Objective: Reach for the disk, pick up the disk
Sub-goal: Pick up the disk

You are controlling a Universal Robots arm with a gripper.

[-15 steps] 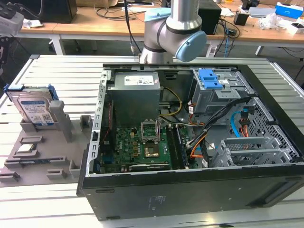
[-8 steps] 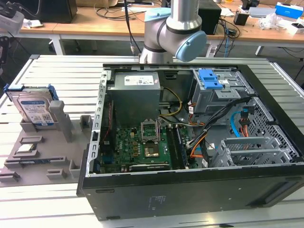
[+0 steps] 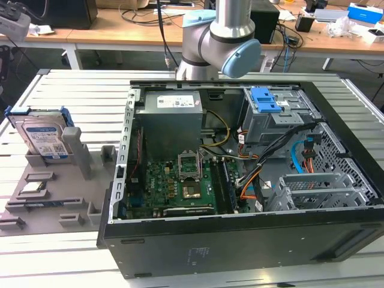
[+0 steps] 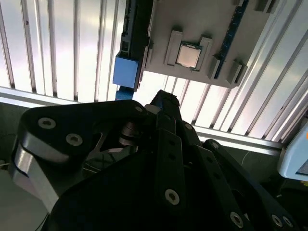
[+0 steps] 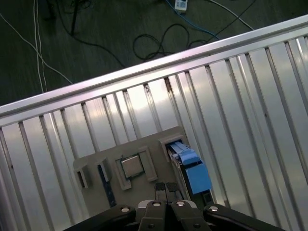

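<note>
A: So, where's the flat silver metal disk with the blue side bracket (image 3: pixel 42 137)?
B: Standing on edge in the grey plastic fixture (image 3: pixel 57 189) on the slatted metal surface (image 3: pixel 78 90), at the exterior view's left, beside the open black computer case (image 3: pixel 240 240).
A: Jaws?
B: Pressed together, holding nothing, hanging above the fixture, clear of the disk.
A: Progress?
B: Reach looks partway; grasp and lift not done.
</note>
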